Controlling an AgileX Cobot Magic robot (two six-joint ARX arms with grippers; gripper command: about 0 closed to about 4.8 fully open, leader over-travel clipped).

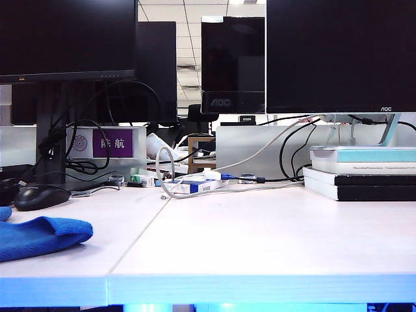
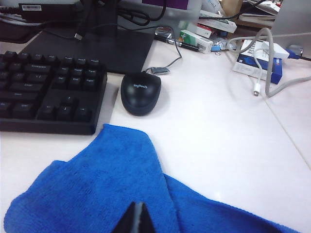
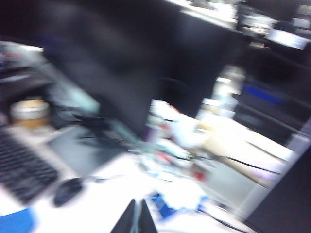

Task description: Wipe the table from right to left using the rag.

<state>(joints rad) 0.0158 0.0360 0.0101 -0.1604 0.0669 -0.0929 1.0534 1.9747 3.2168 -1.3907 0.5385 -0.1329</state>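
The bright blue rag (image 1: 39,237) lies crumpled on the pale table (image 1: 260,234) at its front left. In the left wrist view the rag (image 2: 112,184) fills the near part, and my left gripper (image 2: 135,218) pinches it between its dark fingertips. The right wrist view is badly blurred. In it my right gripper (image 3: 137,217) is shut and empty above the table, and a corner of the rag (image 3: 17,221) shows far off to one side. Neither gripper appears in the exterior view.
A black mouse (image 2: 141,92) and a black keyboard (image 2: 46,94) lie just beyond the rag. Cables and small boxes (image 1: 201,185) clutter the back middle. A stack of books (image 1: 364,172) sits at the back right, with monitors (image 1: 338,52) behind.
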